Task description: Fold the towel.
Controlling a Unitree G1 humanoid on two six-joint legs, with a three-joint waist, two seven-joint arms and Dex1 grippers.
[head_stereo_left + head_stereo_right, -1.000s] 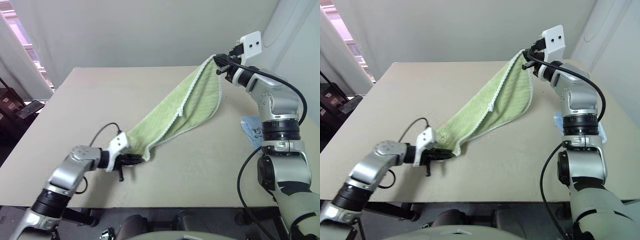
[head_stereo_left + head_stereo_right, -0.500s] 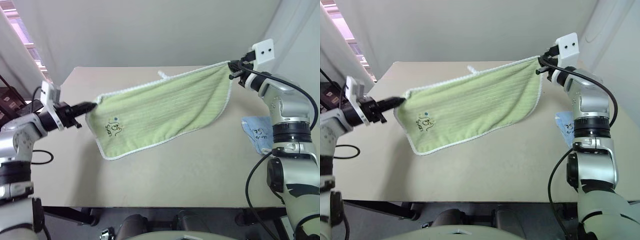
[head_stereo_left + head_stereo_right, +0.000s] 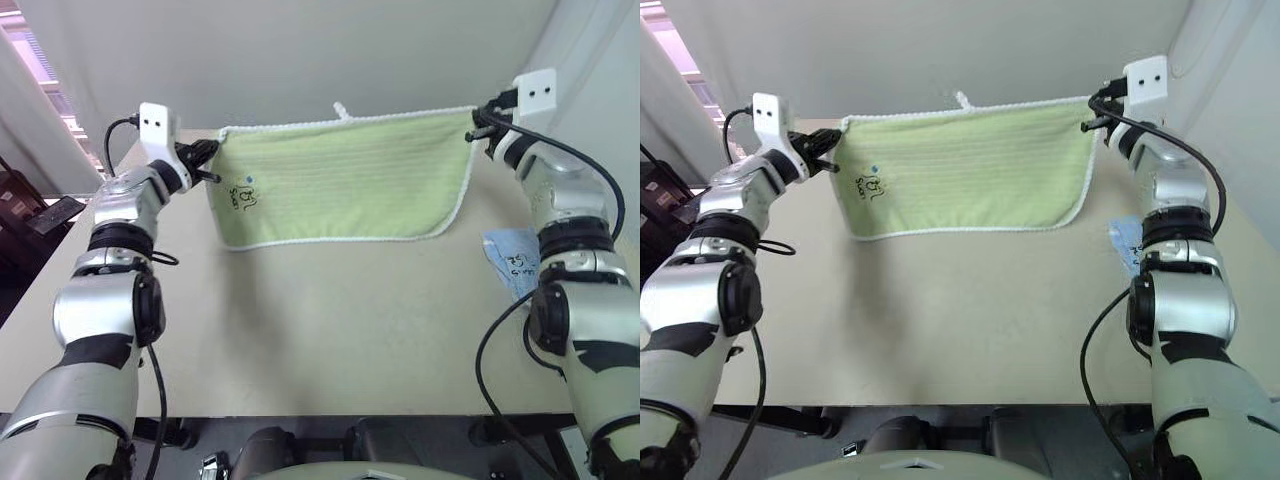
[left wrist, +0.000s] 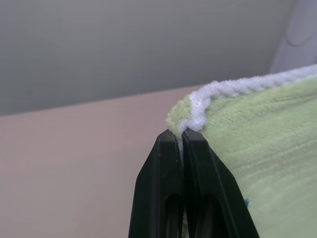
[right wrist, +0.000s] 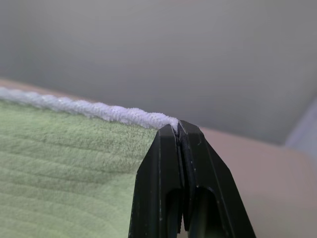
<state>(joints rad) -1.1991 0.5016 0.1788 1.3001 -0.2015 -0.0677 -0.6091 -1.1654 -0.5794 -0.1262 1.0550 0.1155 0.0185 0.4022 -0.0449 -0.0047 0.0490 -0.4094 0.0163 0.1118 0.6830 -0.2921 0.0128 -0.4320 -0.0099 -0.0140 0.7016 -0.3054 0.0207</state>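
The light green towel [image 3: 345, 180] with white stitched edging hangs spread out flat in the air above the far part of the table [image 3: 330, 320]. Its top edge is stretched taut between both grippers. My left gripper [image 3: 212, 150] is shut on the top left corner; the left wrist view shows the white edging [image 4: 198, 101] pinched at the fingertips. My right gripper [image 3: 476, 120] is shut on the top right corner. Black marks [image 3: 245, 197] sit near the towel's left side. A small white loop [image 3: 341, 108] sticks up from the top edge.
A smaller light blue towel [image 3: 510, 262] with black marks lies on the table near its right edge, below my right arm. A grey wall [image 3: 300, 50] stands behind the table. Dark shelving [image 3: 25, 210] is at the far left.
My left gripper has risen and gone forward with its corner, pulling the bunched towel open and taut. My right gripper shifted a little to the right. The towel's lower edge has left the table.
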